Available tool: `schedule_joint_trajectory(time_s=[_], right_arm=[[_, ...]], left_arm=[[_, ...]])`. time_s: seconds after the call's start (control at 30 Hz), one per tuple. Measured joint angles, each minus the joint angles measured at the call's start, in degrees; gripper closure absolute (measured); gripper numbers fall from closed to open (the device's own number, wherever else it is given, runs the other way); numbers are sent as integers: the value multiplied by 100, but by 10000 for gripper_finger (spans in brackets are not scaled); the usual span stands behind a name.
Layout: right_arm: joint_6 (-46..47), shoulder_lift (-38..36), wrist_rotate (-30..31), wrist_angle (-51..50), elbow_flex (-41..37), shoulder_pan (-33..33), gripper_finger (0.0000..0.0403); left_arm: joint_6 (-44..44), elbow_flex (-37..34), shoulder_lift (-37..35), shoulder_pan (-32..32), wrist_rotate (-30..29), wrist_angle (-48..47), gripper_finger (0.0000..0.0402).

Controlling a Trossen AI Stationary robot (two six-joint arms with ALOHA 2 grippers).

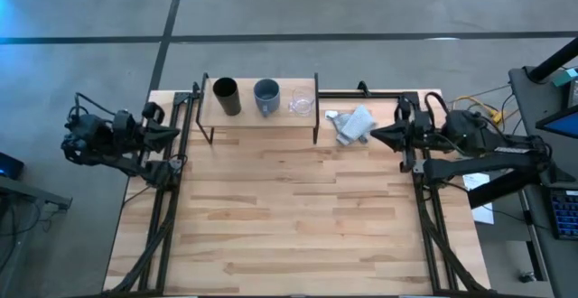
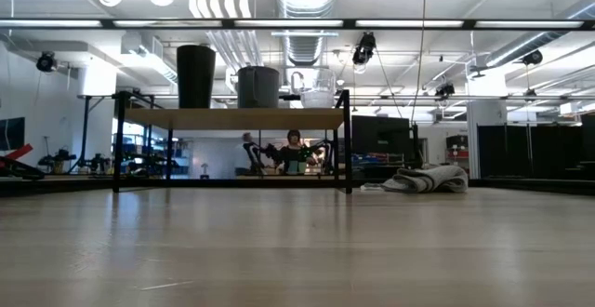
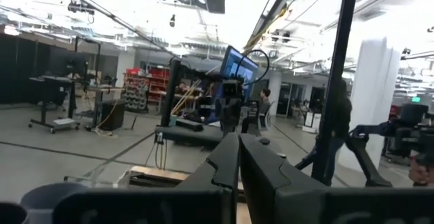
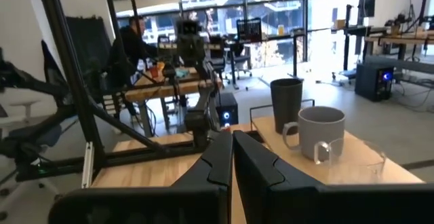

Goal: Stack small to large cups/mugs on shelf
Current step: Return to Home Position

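On the light-wood shelf at the table's far side stand three vessels in a row on their bases: the black cylindrical cup at the left, the grey-blue handled mug in the middle, the clear glass cup at the right. They show the same way in the low view: black cup, mug, glass cup. My left gripper is shut and empty at the table's left edge. My right gripper is shut and empty right of the shelf. The right wrist view shows the mug and black cup.
A crumpled grey-white cloth lies on the table just right of the shelf, close to my right gripper. Black metal rails run along both side edges. The wooden tabletop stretches bare in front of the shelf. People sit at desks in the room beyond.
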Motion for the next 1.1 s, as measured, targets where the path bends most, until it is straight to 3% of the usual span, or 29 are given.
schedule_joint_trajectory(time_s=[0.2, 0.47, 0.6, 0.77, 1.0, 1.1], right_arm=[[112, -833, 15, 359, -835, 0, 394], [-14, -1552, 42, 782, -1960, 0, 394], [-33, -1803, 42, 1135, -2514, -2, 394], [28, -2164, 15, 1658, -3183, -2, 394], [174, -2889, -476, 1576, -3551, 0, 394], [208, -3178, -429, 1023, -3574, 0, 394]], left_arm=[[40, -660, -771, 5, -80, 160, 402], [428, -1528, -549, 4, -564, 488, 402], [399, -2042, -619, 4, -491, 1149, 402], [254, -2727, -778, 4, 82, 1894, 402], [-39, -3166, -781, 4, 52, 1892, 402], [-47, -3194, -779, 4, 30, 1903, 402]])
